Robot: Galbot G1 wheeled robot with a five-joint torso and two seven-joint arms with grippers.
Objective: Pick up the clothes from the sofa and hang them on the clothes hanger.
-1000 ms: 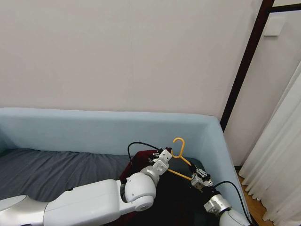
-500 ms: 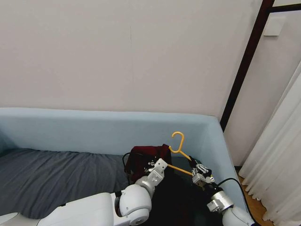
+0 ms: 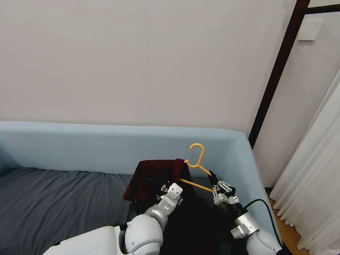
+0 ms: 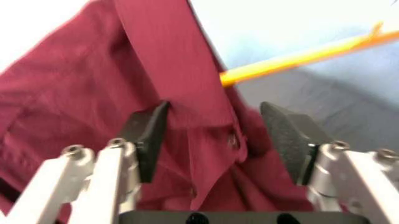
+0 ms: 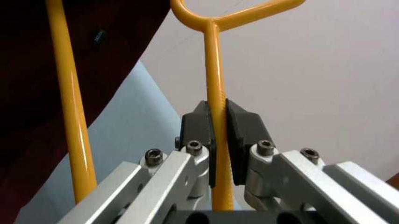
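A dark red shirt (image 3: 153, 177) hangs over the left arm of a yellow hanger (image 3: 196, 161), held up in front of the sofa's backrest. My right gripper (image 3: 220, 190) is shut on the hanger's sloping bar (image 5: 216, 84), just below the hook. My left gripper (image 3: 171, 193) sits low beside the shirt. In the left wrist view the left gripper (image 4: 215, 119) is open, with a fold of the red shirt (image 4: 124, 79) lying loosely between its pads (image 4: 151, 133). The yellow hanger bar (image 4: 299, 58) pokes out of the cloth there.
The light blue sofa (image 3: 79, 146) has a grey seat cushion (image 3: 58, 199) on the left and an armrest (image 3: 255, 175) at the right. A plain wall rises behind it. A dark door frame (image 3: 276, 74) and white curtains (image 3: 319, 175) stand at the right.
The hanger and shirt have risen and shifted left. The shirt now spreads wider over the hanger's arm. My left gripper has shifted left, and my right arm has lifted slightly.
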